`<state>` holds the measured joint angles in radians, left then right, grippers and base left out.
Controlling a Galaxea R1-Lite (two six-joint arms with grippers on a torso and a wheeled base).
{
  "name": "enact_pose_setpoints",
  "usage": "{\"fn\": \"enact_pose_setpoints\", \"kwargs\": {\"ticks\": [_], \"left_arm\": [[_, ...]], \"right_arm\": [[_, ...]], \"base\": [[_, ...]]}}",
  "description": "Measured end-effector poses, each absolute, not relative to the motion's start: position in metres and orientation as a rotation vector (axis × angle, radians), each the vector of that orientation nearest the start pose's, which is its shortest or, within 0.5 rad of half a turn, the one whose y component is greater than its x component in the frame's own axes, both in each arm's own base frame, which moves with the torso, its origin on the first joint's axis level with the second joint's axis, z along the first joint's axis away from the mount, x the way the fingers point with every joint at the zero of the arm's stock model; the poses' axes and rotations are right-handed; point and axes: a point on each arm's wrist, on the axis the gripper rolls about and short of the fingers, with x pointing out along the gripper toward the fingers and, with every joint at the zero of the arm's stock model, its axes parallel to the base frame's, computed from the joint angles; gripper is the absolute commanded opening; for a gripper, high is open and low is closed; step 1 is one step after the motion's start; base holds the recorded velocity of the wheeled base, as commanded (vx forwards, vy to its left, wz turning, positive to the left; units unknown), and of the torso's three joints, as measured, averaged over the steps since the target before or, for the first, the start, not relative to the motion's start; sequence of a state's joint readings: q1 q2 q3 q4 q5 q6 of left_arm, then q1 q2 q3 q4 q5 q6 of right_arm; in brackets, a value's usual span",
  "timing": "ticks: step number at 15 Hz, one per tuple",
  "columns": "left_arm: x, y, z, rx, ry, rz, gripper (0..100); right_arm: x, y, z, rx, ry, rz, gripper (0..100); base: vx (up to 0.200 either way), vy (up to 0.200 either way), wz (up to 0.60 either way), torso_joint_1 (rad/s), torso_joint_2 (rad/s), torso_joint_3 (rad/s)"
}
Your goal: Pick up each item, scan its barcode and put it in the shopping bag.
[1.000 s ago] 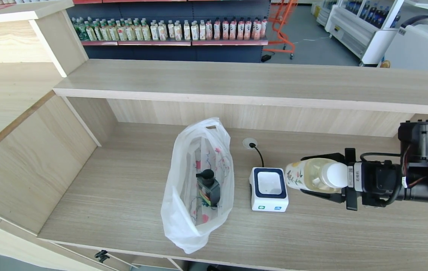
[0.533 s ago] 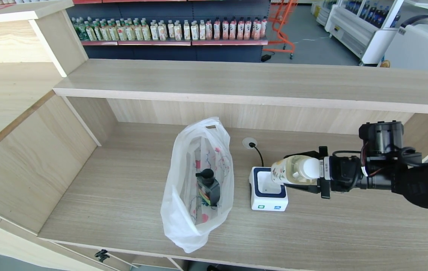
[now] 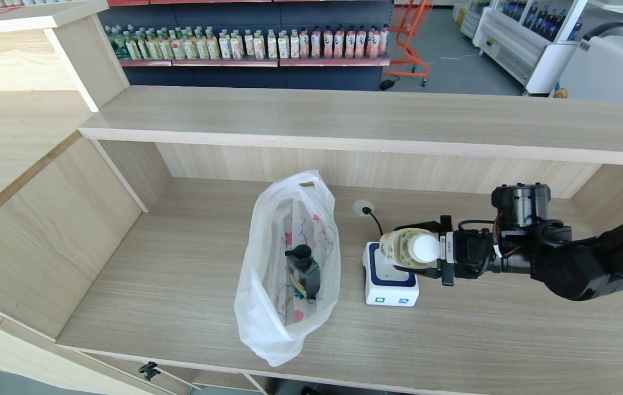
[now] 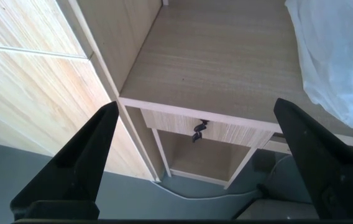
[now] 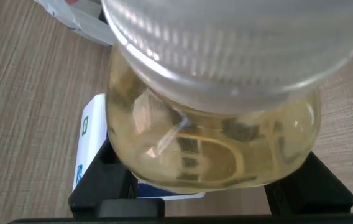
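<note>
- counter [image 3: 180, 296]: light wood, recessed under an upper ledge.
- shopping bag [image 3: 267, 307]: white plastic, mouth open, left of centre. A black pump bottle [image 3: 303, 272] is already inside.
- R gripper [image 3: 406, 249]: fingers clamped on drink bottle [image 3: 399, 247], which lies on its side w/ white cap toward wrist.
- L gripper [image 4: 195, 106]: fingers spread wide, empty, out past counter's near edge, by bag.
- barcode scanner [image 3: 391, 293]: just right of bag, cable to rear.

Change, last 1 s: R arm carried bottle leftward, from right of scanner to directly over its window.
=> Scan step for this item prob. underway. Can't tell if barcode faces window. Bagging not yet done.
</note>
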<state>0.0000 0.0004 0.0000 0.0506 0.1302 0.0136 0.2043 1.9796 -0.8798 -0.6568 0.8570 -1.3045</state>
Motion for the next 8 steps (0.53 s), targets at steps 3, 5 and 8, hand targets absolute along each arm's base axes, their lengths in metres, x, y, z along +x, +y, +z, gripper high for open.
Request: {"fn": "enact_pose_setpoints", "kwargs": {"ticks": [3,5,8], "left_arm": [[-0.023,0.003,0.070,0.017,0.052,0.129,100],[-0.023,0.003,0.070,0.017,0.052,0.130,100],[-0.023,0.003,0.070,0.017,0.052,0.130,100]], "right_arm": [[0.342,0.089,0.112,-0.995,-0.287,1.155,0],[0.340,0.089,0.115,-0.968,-0.274,1.152,0],[0.332,0.087,0.139,-0.816,-0.216,1.124,0]], "base": [[0.000,0.000,0.00,0.000,0.00,0.000],[0.000,0.000,0.00,0.000,0.00,0.000],[0.000,0.000,0.00,0.000,0.00,0.000]]}}
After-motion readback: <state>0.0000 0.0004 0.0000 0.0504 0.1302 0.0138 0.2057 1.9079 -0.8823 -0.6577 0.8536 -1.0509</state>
